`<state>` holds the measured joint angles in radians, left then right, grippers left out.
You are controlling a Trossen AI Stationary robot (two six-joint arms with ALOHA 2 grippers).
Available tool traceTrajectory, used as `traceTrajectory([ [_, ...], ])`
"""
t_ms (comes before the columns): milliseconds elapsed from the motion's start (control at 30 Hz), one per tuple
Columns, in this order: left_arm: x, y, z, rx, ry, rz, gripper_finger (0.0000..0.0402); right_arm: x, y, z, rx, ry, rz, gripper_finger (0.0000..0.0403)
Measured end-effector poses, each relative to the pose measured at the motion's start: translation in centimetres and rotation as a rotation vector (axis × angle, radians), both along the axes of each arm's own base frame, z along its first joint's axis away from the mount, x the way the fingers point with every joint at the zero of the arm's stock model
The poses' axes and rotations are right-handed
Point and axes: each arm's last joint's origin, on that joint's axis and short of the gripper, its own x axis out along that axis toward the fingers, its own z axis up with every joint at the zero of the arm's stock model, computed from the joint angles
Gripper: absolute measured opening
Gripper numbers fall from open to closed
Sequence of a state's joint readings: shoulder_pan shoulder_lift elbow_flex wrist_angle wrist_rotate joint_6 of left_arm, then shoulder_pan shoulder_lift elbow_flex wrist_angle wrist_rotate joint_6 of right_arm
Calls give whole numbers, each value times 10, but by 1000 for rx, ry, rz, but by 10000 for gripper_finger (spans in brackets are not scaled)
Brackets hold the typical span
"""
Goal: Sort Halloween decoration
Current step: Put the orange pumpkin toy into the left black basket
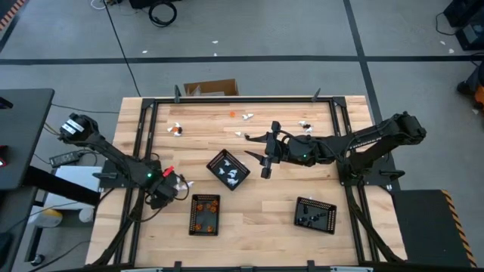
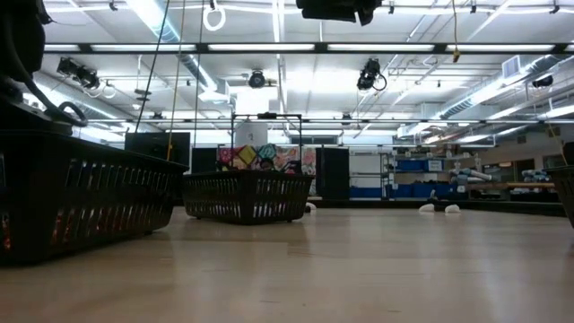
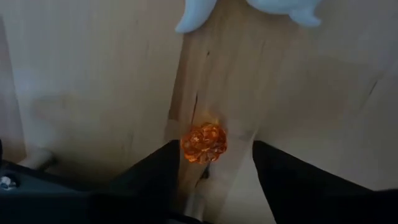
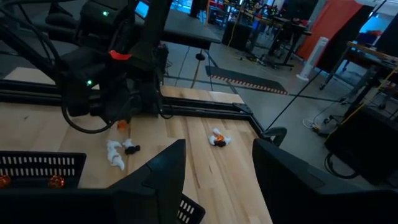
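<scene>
Halloween decoration pieces lie scattered over the wooden table [image 1: 257,215], and the one in hand now is a small orange faceted piece [image 3: 203,142] sitting on the bare wood right between the fingertips of the left gripper [image 1: 172,186]. In the left wrist view its two dark fingers [image 3: 149,174] stand apart on either side of the piece, with a clear gap on the one side and the piece just beside the other; nothing is clamped. Just beyond the fingertips lies a white piece [image 3: 198,14].

The step in hand looks like the pick of this orange piece; whether the jaws are about to close on it or have just let it go cannot be told. To the gripper's side, near it, stands the tray with orange pieces [image 1: 205,214], which is likely where this piece belongs. The next move calls for the jaws to centre on the piece, close, lift and carry it over that tray's rim.

The right gripper [image 1: 266,156] hangs above the table with its fingers apart and nothing between them, just beside the tray with white pieces [image 1: 228,169]. A tray with black pieces [image 1: 315,214] stands near the table's front on its side. More loose pieces [image 1: 175,129] wait along the far edge, so the sorting appears partly done.
</scene>
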<state>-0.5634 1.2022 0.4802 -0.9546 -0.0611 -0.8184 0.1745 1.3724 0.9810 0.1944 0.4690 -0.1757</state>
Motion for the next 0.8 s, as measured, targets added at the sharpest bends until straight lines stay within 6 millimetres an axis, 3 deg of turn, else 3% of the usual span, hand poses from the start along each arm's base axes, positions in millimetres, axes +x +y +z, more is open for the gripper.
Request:
traceTrajectory([
  [367, -2, 3, -2, 46, -2, 62, 161, 0, 1, 1, 6, -13, 30, 191],
  [800, 3, 4, -1, 13, -27, 93, 156, 0, 1, 1, 6, -13, 28, 191],
])
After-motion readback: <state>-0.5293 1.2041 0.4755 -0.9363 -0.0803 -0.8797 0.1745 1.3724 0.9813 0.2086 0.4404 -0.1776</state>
